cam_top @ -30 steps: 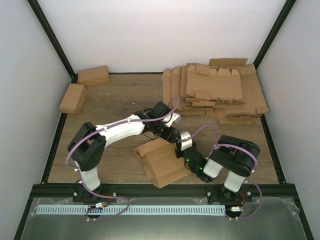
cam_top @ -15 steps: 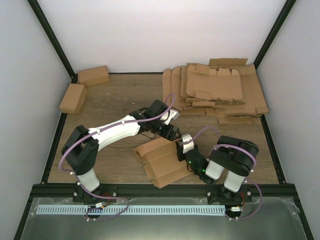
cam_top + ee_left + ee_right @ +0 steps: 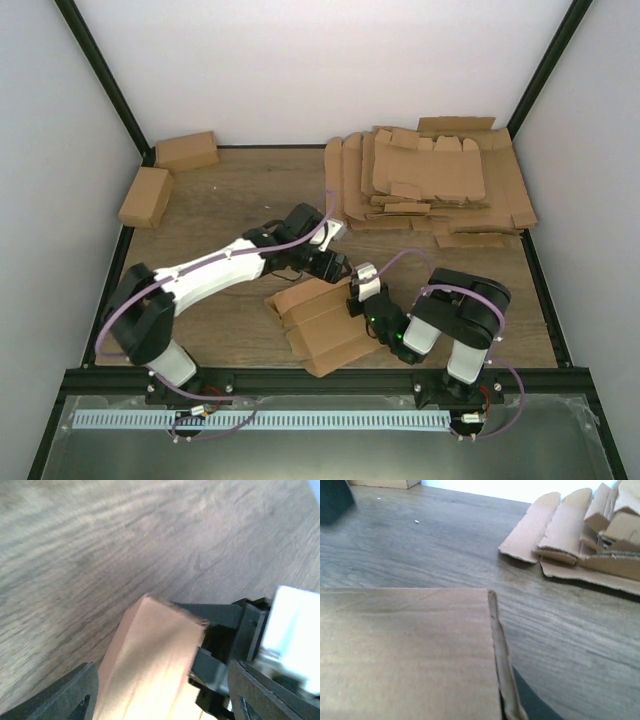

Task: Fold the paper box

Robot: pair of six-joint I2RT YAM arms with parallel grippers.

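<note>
The paper box (image 3: pixel 318 325), a brown, partly folded blank, lies at the near middle of the table. One flap stands up at its far right corner. My left gripper (image 3: pixel 335 268) is over that corner, open, with the raised flap (image 3: pixel 150 665) between its wide-apart fingers (image 3: pixel 82 692). My right gripper (image 3: pixel 357 292) meets the same corner from the right. In the right wrist view the box (image 3: pixel 405 650) fills the lower left. The right gripper (image 3: pixel 506 711) looks shut on the flap's thin edge, with one dark finger (image 3: pixel 532 705) showing beside it. Its black fingers also show in the left wrist view (image 3: pixel 212 665).
Two folded brown boxes (image 3: pixel 187 151) (image 3: pixel 145 196) sit at the back left. A pile of flat brown blanks (image 3: pixel 430 180) covers the back right and also shows in the right wrist view (image 3: pixel 580 535). Black frame rails (image 3: pixel 110 270) edge the table.
The left arm's elbow has swung left and down, and its gripper has shifted slightly left and up. The right gripper has closed a little more on the raised flap.
</note>
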